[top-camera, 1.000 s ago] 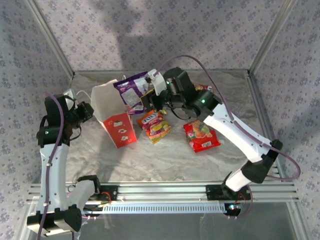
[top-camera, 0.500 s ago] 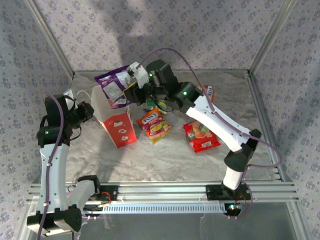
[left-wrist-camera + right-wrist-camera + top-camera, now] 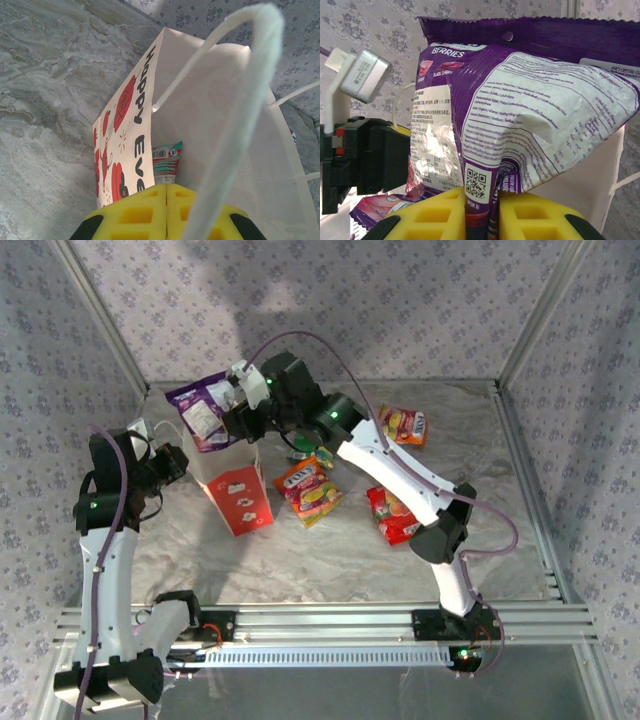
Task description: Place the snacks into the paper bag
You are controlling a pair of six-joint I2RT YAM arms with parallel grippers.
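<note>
White-and-red paper bag [image 3: 238,498], 10 o'clock, teal flat packet [image 3: 167,157] inside | right tool [image 3: 495,202] pinches shiny purple packet [image 3: 530,110] at rim | left tool [image 3: 166,192] clamps paper bag rim

Bright, even light falls from above; the desk [image 3: 330,560] looks pale and slightly washed out. A broad soft shadow lies on the back wall [image 3: 215,300]. White glare streaks the glossy purple packet [image 3: 520,115] in the right wrist view. In the left wrist view the cord handle [image 3: 240,125] nearest the lens is blurred
</note>
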